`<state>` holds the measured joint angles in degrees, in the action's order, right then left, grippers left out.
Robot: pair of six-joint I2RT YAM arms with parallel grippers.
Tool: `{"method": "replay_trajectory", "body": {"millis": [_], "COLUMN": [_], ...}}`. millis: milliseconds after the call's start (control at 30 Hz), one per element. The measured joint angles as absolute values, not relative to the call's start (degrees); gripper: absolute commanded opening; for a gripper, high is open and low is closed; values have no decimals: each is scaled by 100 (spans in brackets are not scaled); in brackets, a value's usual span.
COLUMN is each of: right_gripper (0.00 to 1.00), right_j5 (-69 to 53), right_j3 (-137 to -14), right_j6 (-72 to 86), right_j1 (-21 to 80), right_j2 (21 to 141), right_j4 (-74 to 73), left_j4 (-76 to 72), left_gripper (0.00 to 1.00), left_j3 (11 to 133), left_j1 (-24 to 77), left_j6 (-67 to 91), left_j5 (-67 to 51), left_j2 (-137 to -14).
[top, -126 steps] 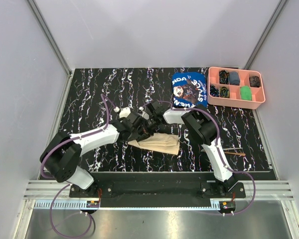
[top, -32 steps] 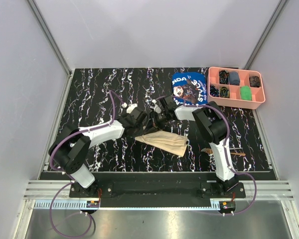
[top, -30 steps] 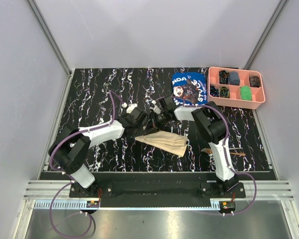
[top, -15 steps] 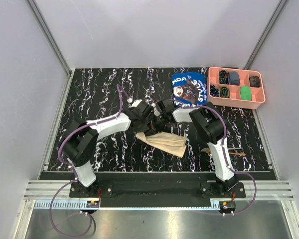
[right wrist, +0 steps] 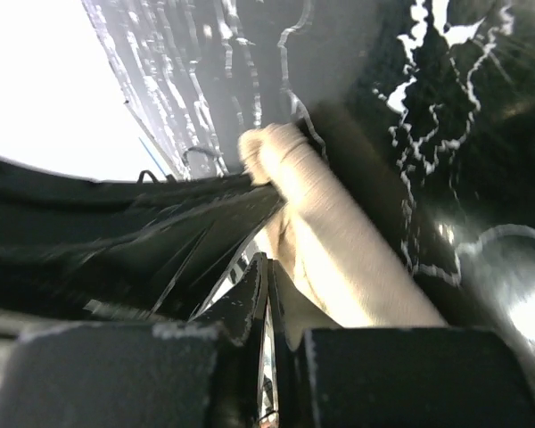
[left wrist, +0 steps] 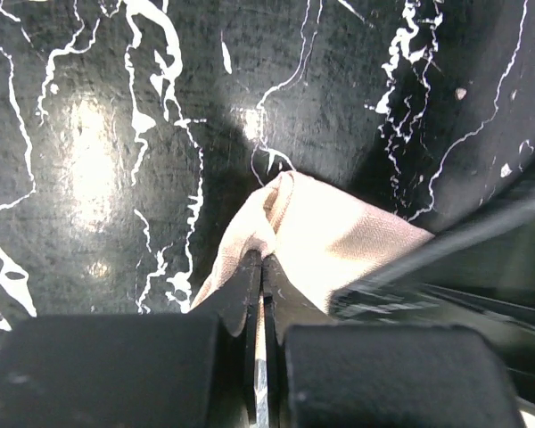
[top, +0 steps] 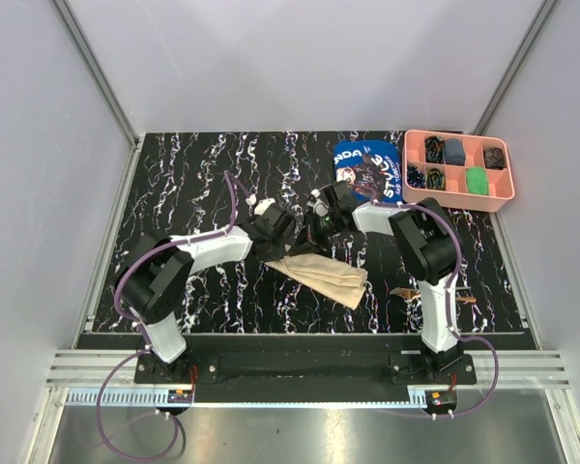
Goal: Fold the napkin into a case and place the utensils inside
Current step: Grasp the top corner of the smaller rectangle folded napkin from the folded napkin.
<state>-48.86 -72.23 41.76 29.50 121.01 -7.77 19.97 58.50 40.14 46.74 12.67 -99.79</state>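
The plain beige napkin (top: 326, 276) lies as a narrow layered packet at the table's middle, slanting down to the right. My left gripper (top: 275, 246) and right gripper (top: 315, 236) meet at its far-left end. In the left wrist view the left gripper (left wrist: 261, 260) is shut, with the napkin's corner (left wrist: 339, 239) bunched at its tips. In the right wrist view the right gripper (right wrist: 266, 261) is shut against a rolled fold of the napkin (right wrist: 343, 263). The wooden utensils (top: 456, 298) lie on the table by the right arm, partly hidden by it.
A blue printed cloth (top: 369, 174) lies at the back right, just behind the right gripper. A pink compartment tray (top: 459, 199) with small items stands at the far right corner. The table is black marble with white veins.
Both grippers have shifted right at the napkin's far-left end. The napkin has slid a little to the right and towards the front.
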Motion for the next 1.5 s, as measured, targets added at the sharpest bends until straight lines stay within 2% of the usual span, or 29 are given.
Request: {"method": "replay_trajectory", "body": {"millis": [467, 933, 967, 1000, 1233, 1367, 1500], "right_gripper": [6, 5, 6, 6, 6, 10, 24], "right_j5": [-4543, -4222, -4224, -4224, -4219, -4176, -4062], "right_j3": [-7015, -6731, -6731, -6731, -6731, -6803, -7039], "right_j6": [3520, 4683, 4703, 4703, 4576, 4351, 3876], "right_j1": [2814, 3498, 3487, 3463, 3286, 3284, 3284], "right_j2": [11944, 11915, 11915, 11915, 11913, 11878, 11791], "right_j4": [-1326, -421, -399, -386, -416, -626, -1146], "left_j4": [2080, 2263, 2263, 2261, 2499, 2665, 2738], "left_gripper": [0, 0, 2, 10, 48, 52, 49], "left_j3": [6180, 6877, 6877, 6877, 6875, 6827, 6632], "left_j1": [3988, 3789, 3789, 3787, 3745, 3726, 3699], "left_j6": [4410, 3938, 3924, 3918, 3852, 3848, 3861], "left_j5": [1286, 1100, 1094, 1094, 1116, 1116, 1140], "left_j2": [-10230, -10742, -10742, -10742, -10506, -9974, -9292]}}
